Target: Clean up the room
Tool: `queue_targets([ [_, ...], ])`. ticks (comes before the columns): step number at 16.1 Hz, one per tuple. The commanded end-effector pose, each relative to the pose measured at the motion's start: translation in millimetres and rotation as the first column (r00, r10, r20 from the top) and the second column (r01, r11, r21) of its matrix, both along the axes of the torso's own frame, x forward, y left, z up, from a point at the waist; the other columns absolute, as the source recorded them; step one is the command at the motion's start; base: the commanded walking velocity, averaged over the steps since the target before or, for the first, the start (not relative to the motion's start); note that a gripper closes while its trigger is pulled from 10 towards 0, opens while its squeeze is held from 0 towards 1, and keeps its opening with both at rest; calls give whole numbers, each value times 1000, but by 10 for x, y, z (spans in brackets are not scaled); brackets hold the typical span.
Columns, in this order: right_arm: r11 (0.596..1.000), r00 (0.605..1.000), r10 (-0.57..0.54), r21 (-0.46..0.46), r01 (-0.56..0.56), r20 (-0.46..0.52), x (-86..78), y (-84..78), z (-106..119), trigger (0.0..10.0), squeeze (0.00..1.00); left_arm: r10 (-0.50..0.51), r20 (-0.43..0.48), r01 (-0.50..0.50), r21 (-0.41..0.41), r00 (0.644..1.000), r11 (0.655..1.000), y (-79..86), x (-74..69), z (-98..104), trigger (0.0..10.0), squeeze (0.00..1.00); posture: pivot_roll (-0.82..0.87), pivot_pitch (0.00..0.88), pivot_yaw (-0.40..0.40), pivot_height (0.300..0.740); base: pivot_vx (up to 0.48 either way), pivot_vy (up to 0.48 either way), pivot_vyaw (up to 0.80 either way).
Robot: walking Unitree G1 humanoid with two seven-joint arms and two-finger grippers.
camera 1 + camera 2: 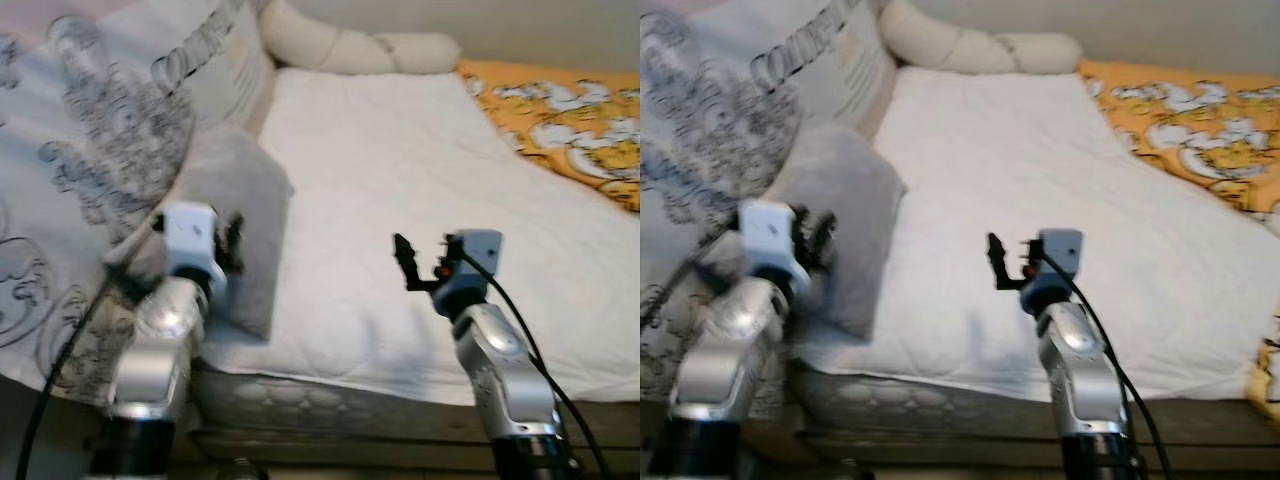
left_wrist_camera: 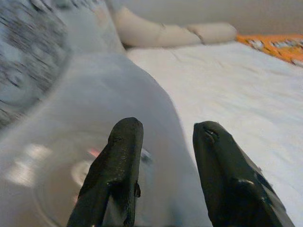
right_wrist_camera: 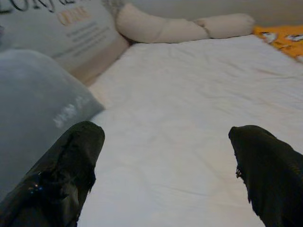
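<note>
A grey pillow (image 1: 240,190) lies on the left side of the bed, leaning on a large white pillow with grey print (image 1: 100,130). My left gripper (image 1: 232,245) is up against the grey pillow's near end. In the left wrist view that gripper (image 2: 168,127) is open, its fingers (image 2: 125,142) just over the pillow's surface (image 2: 94,104) and nothing pinched between them. My right gripper (image 1: 420,262) hovers over the white mattress (image 1: 400,150). The right wrist view shows this gripper (image 3: 165,132) wide open and empty, with the grey pillow (image 3: 33,104) off to one side.
A cream bolster (image 1: 350,45) lies along the head of the bed. An orange patterned blanket (image 1: 570,115) covers the far right side. The mattress's front edge (image 1: 330,395) runs beneath my forearms.
</note>
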State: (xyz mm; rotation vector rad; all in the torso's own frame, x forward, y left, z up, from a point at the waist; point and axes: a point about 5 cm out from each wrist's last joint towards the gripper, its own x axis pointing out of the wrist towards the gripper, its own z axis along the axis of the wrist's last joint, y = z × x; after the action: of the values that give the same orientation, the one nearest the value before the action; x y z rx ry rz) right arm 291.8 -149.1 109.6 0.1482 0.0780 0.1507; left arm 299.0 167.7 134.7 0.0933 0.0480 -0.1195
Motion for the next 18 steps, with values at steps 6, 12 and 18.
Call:
queue_targets([
  [6, 999, 998, -40, -12, 40, -42, 14, -32, -69, 10000, 0, 39, -23, -38, 62, 999, 997, 77, -43, -26, 10000, 0, 126, 0, -29, 740, 0, -426, 0],
  [12, 997, 992, -78, -24, 76, -96, 29, -45, -150, 10000, 0, 51, -46, -48, 66, 998, 997, 74, -43, -90, 10000, 0, 103, 0, -21, 740, 0, -459, 0],
  [18, 995, 990, -94, -37, 91, -107, 46, -69, -172, 10000, 0, 79, -56, -76, 60, 995, 995, 123, -38, -129, 10000, 0, 104, 0, -22, 740, 0, -480, 0],
])
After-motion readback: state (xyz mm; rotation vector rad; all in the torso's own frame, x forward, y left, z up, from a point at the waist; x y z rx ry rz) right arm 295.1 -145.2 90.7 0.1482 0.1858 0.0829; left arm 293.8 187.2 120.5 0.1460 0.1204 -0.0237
